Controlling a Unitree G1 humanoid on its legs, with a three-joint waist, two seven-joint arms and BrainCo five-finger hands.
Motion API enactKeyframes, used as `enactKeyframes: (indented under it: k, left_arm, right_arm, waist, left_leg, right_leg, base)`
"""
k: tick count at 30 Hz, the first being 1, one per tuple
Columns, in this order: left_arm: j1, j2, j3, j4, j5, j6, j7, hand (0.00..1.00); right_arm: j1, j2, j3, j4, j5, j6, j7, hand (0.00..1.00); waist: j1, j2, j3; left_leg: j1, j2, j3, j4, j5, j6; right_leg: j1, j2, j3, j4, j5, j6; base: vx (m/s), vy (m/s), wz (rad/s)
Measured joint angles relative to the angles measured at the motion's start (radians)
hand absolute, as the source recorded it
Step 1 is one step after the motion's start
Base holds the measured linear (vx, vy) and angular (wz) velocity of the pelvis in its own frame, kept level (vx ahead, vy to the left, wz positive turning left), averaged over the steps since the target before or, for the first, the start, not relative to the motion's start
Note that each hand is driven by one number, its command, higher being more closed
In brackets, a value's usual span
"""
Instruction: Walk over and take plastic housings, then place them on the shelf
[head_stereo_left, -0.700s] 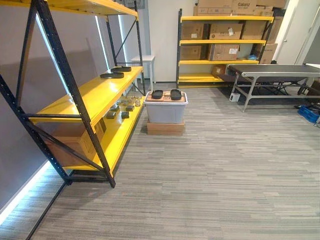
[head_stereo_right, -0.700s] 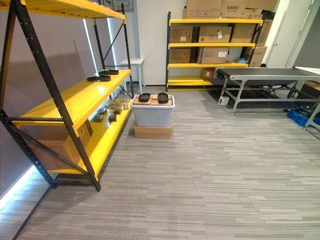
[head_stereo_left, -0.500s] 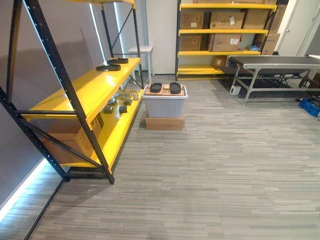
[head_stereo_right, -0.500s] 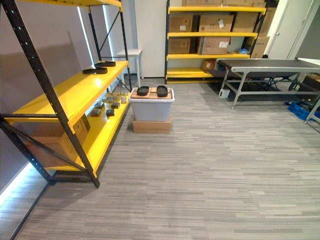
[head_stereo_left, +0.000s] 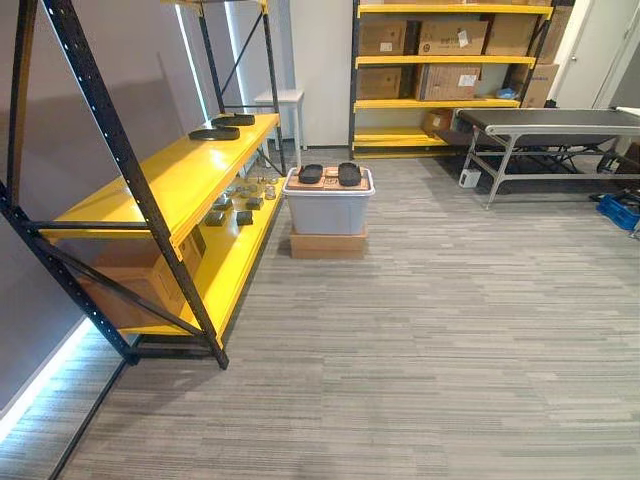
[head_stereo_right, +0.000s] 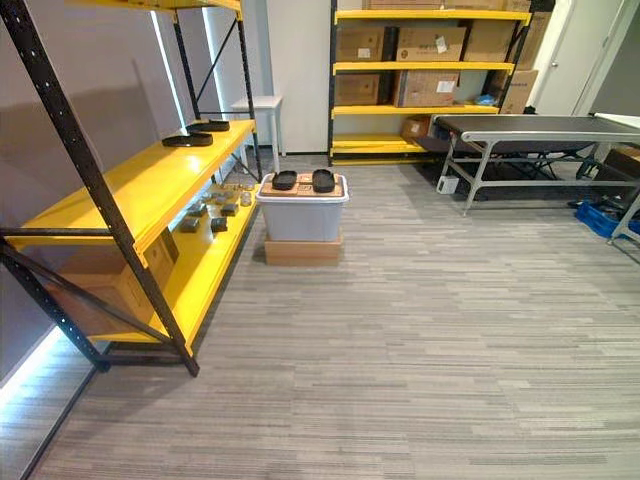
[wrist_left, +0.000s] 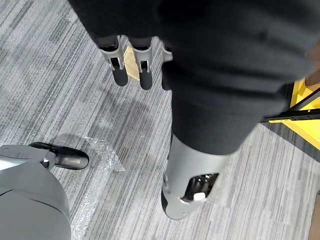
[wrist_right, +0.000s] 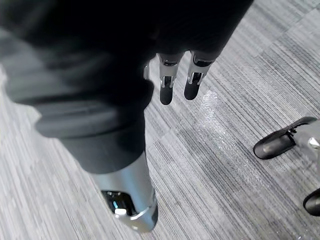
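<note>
Black housings (head_stereo_left: 311, 174): are lying atop grey bin (head_stereo_left: 330, 212), handy for shelf (head_stereo_left: 180, 180).
Hands: left hand (wrist_left: 120, 70), right hand (wrist_right: 166, 87) are hanging slack, empty, for walking.

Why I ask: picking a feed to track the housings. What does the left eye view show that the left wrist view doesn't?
Left eye view: black housings on the grey bin and on the yellow shelf, plus a conveyor table. Left wrist view: the left hand, fingers relaxed, holding nothing, and clear film on the floor. Both: the striped grey floor and part of the shelf.
</note>
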Motion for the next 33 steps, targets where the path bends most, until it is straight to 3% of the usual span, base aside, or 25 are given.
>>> enactKeyframes:
  k: [13, 19, 20, 22, 24, 25, 26, 29, 31, 33]
  left_arm:
    - [0.0, 0.001, -0.01, 0.0, 0.047, -0.002, -0.002, 0.0]
    - [-0.021, 0.019, -0.044, -0.005, 0.049, -0.01, 0.004, 0.0]
    - [-0.031, 0.019, -0.061, -0.012, 0.047, -0.012, 0.009, 0.0]
    - [-0.055, 0.032, -0.11, -0.034, 0.041, -0.017, 0.018, 0.0]
    - [-0.059, 0.052, -0.12, -0.034, 0.042, -0.017, 0.021, 0.0]
    - [-0.057, 0.062, -0.119, -0.033, 0.041, -0.017, 0.024, 0.0]
    - [-0.056, 0.073, -0.119, -0.029, 0.042, -0.014, 0.027, 0.0]
    - [-0.085, 0.095, -0.118, -0.029, 0.047, -0.015, 0.032, 0.0]
    - [-0.149, 0.104, -0.117, -0.029, 0.073, -0.017, 0.035, 0.0]
    - [-0.137, 0.097, -0.116, -0.028, 0.08, -0.019, 0.034, 0.0]
  right_arm:
    - [-0.003, -0.005, -0.027, 0.0, -0.039, 0.0, 0.013, 0.0]
    - [-0.055, -0.014, 0.057, -0.002, -0.071, -0.001, 0.013, 0.0]
    - [-0.074, -0.017, 0.071, -0.003, -0.071, -0.001, 0.012, 0.0]
    - [-0.105, -0.015, 0.089, -0.011, -0.112, -0.001, 0.01, 0.0]
    - [-0.099, -0.01, 0.13, -0.012, -0.152, -0.001, 0.011, 0.0]
    - [-0.095, -0.006, 0.135, -0.008, -0.154, -0.001, 0.011, 0.0]
    - [-0.082, -0.002, 0.145, -0.005, -0.155, -0.001, 0.011, 0.0]
    - [-0.076, 0.017, 0.147, 0.0, -0.157, -0.001, 0.01, 0.0]
    - [-0.03, 0.032, 0.134, 0.002, -0.161, -0.001, 0.01, 0.0]
    - [0.01, 0.029, 0.127, 0.004, -0.183, 0.0, 0.011, 0.0]
  waist:
    - [-0.021, 0.008, -0.003]
    - [-0.016, 0.008, 0.007]
    - [-0.011, 0.01, 0.022]
    - [-0.003, 0.01, 0.09]
    - [-0.005, 0.009, 0.11]
    - [-0.009, 0.004, 0.121]
    - [-0.012, 0.008, 0.126]
    - [-0.045, 0.01, 0.147]
    - [-0.062, 0.002, 0.165]
    - [-0.074, 0.006, 0.144]
  left_leg:
    - [0.0, -0.004, -0.028, -0.038, 0.02, 0.005]
    - [-0.053, -0.006, -0.014, -0.015, 0.01, -0.004]
    - [-0.079, -0.006, -0.006, 0.019, -0.014, -0.005]
    - [-0.078, -0.011, 0.007, 0.055, -0.054, 0.017]
    - [-0.049, -0.014, 0.009, 0.043, -0.063, 0.03]
    - [-0.026, -0.014, 0.009, 0.037, -0.068, 0.038]
    - [-0.012, -0.008, 0.006, 0.042, -0.087, 0.044]
    - [-0.001, 0.036, -0.02, 0.058, -0.128, 0.023]
    - [0.054, 0.088, -0.063, 0.053, -0.196, -0.017]
    - [0.084, 0.132, -0.072, 0.092, -0.244, -0.043]
  right_leg:
    - [0.003, -0.005, -0.044, -0.01, -0.003, 0.004]
    - [-0.058, -0.008, -0.022, 0.018, -0.008, 0.011]
    - [-0.098, -0.012, -0.019, 0.073, -0.034, 0.037]
    - [-0.234, -0.035, -0.023, 0.388, -0.125, 0.095]
    - [-0.37, -0.069, -0.053, 0.666, -0.137, 0.097]
    - [-0.402, -0.089, -0.082, 0.729, -0.151, 0.093]
    - [-0.436, -0.106, -0.12, 0.72, -0.154, 0.09]
    - [-0.483, -0.094, -0.182, 0.508, -0.139, 0.079]
    - [-0.5, -0.086, -0.204, 0.222, -0.04, 0.062]
    - [-0.512, -0.074, -0.216, 0.308, 0.009, 0.024]
  base:
    - [-0.01, -0.029, 0.07]
    - [-0.02, -0.017, -0.08]
    - [-0.01, 0.007, -0.24]
    - [-0.03, 0.015, -0.24]
    - [-0.01, 0.015, -0.03]
    - [0.08, 0.025, 0.03]
    - [0.15, -0.013, 0.03]
    - [0.24, -0.088, 0.24]
    - [0.56, -0.282, 0.55]
    - [0.68, -0.367, 0.4]
